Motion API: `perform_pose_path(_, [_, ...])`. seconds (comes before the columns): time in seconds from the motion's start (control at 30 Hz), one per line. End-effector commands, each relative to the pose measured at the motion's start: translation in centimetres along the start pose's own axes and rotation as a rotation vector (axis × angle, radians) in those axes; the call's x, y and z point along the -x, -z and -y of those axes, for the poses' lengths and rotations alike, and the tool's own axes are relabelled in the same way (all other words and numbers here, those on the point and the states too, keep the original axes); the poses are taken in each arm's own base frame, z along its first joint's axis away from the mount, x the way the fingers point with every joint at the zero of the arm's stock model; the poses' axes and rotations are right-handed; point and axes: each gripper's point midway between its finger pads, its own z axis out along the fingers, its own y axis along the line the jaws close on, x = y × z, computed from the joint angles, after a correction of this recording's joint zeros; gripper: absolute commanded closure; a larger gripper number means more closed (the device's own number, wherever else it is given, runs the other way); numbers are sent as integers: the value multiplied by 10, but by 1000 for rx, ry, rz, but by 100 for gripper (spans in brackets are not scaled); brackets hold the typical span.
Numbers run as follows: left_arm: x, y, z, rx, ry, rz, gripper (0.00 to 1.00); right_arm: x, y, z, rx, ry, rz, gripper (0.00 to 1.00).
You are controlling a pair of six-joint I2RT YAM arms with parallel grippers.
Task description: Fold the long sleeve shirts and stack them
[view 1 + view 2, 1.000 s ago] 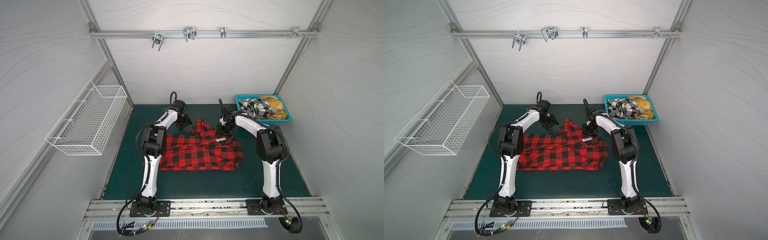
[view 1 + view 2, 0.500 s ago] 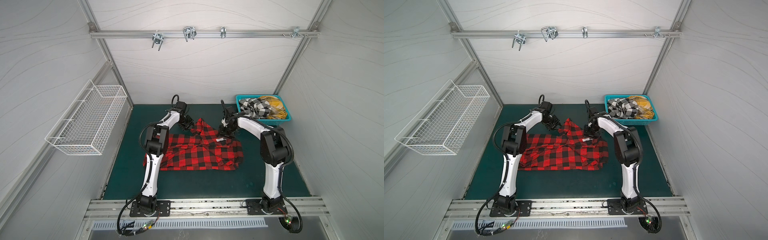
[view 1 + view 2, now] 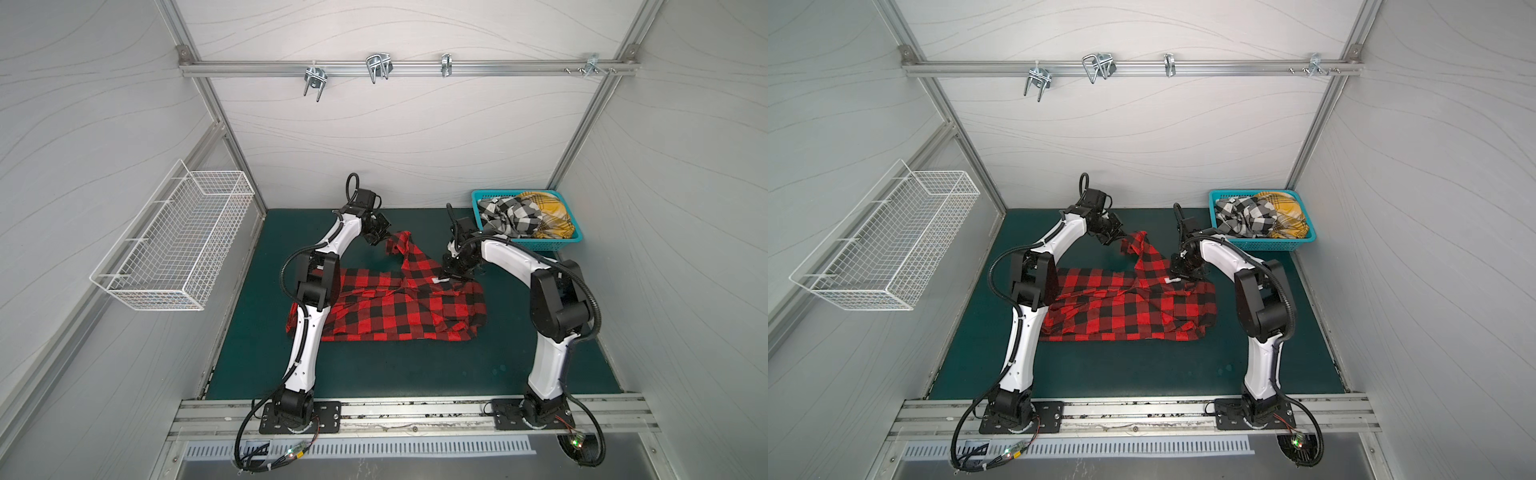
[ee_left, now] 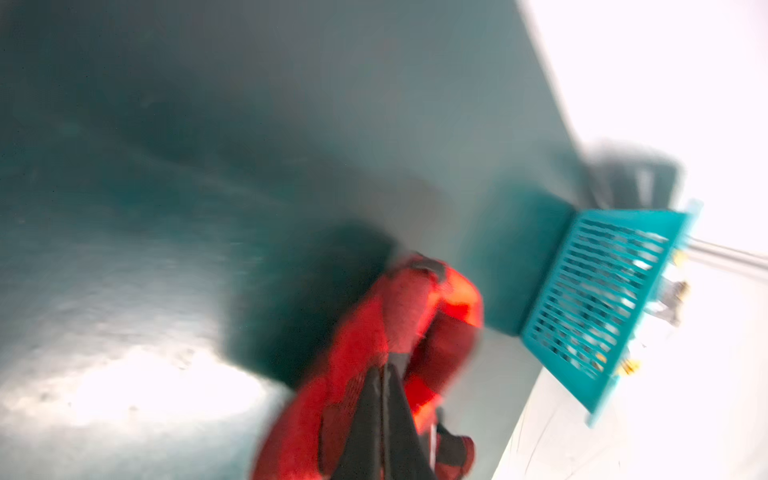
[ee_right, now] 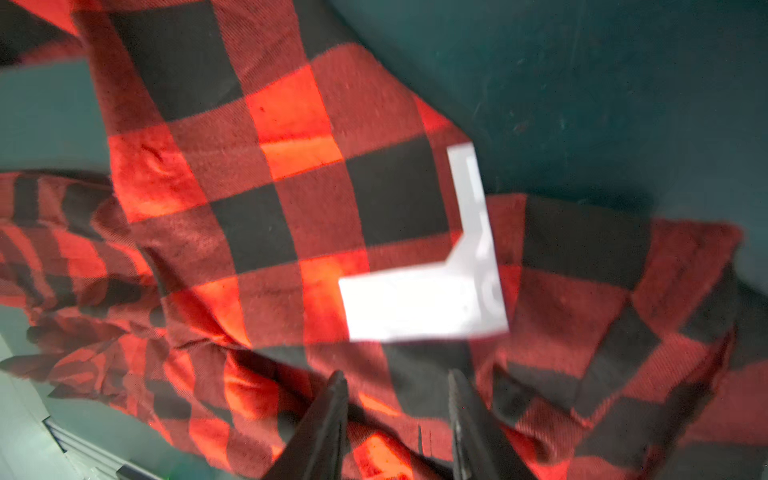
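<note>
A red-and-black checked long sleeve shirt lies spread on the green mat, one sleeve running toward the back. My left gripper is at that sleeve's far end; in the left wrist view it is shut on red cloth. My right gripper hovers over the shirt's back right edge. In the right wrist view it is open just above the cloth, near a white label. Black-and-white and yellow shirts lie bunched in the basket.
The teal plastic basket stands at the back right corner, close behind my right arm. A white wire basket hangs on the left wall. Metal hooks hang from the rail overhead. White walls enclose the mat.
My left gripper moved right to the sleeve end and shut on it. My right gripper's jaws narrowed a little over the shirt edge.
</note>
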Motion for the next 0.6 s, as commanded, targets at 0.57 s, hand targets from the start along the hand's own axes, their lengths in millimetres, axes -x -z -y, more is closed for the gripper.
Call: perform_pose_path(0.57, [-149, 131, -53, 140, -512, 156, 96, -71, 78, -8, 108, 4, 109, 44])
